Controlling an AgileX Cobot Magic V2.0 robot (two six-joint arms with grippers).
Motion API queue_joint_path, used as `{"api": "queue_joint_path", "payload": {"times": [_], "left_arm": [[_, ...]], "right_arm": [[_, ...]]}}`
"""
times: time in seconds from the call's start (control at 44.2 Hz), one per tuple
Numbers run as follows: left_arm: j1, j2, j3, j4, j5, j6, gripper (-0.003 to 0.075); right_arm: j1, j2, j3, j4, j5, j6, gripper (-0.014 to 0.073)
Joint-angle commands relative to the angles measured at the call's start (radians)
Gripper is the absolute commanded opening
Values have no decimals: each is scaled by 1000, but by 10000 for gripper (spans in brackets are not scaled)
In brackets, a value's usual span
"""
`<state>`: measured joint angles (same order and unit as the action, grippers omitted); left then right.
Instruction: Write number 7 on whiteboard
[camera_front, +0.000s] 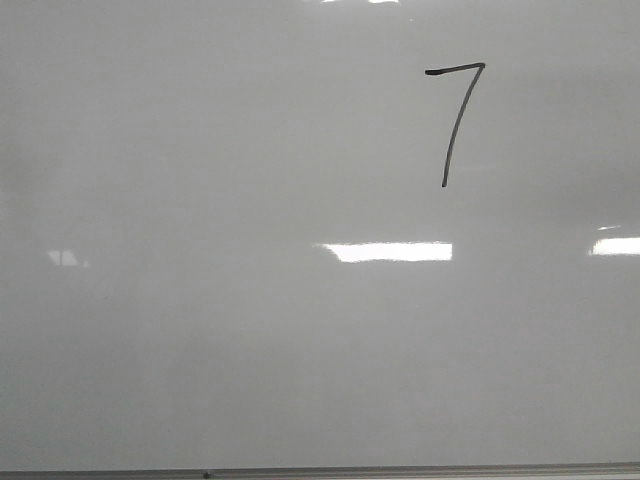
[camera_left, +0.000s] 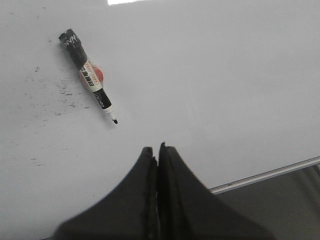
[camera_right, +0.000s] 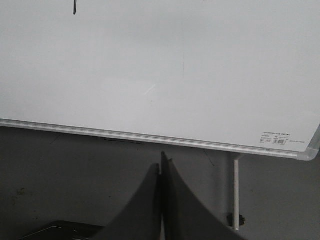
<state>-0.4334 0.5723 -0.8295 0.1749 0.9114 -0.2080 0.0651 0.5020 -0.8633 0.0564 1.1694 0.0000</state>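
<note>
Front view number 7 (camera_front: 455, 120), left wrist view marker (camera_left: 87, 75) on whiteboard (camera_left: 210, 75)

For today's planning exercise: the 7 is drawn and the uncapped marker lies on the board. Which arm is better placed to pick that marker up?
Left. The marker lies on the whiteboard just ahead of the left gripper, whose fingers are closed and empty. The right gripper, also closed, sits off the board's edge with no marker in its view.
</note>
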Motion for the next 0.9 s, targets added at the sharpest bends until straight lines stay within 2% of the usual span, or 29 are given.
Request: {"api": "queue_joint_path", "payload": {"times": [0.0,0.181,0.339,0.407,0.498,0.543,0.701,0.882], "left_arm": [[-4,4,-27,11,-67,-13,-21],[-4,-12,-20,11,-76,-13,-21],[104,-78,37,27,-105,33,-20],[175,-124,95,-20,-185,94,-20],[259,-197,203,-128,-328,267,-20],[295,-238,253,-175,-373,306,-20],[404,-356,452,-175,-514,306,-21],[431,-499,654,-175,-717,306,-20]], "right_arm": [[-4,6,-23,-11,-51,0,-69],[-4,6,-23,-11,-51,0,-69],[-4,6,-23,-11,-51,0,-69],[-4,6,-23,-11,-51,0,-69],[-4,6,-23,-11,-51,0,-69],[-4,6,-23,-11,-51,0,-69],[-4,6,-23,-11,-51,0,-69],[-4,6,-23,-11,-51,0,-69]]}}
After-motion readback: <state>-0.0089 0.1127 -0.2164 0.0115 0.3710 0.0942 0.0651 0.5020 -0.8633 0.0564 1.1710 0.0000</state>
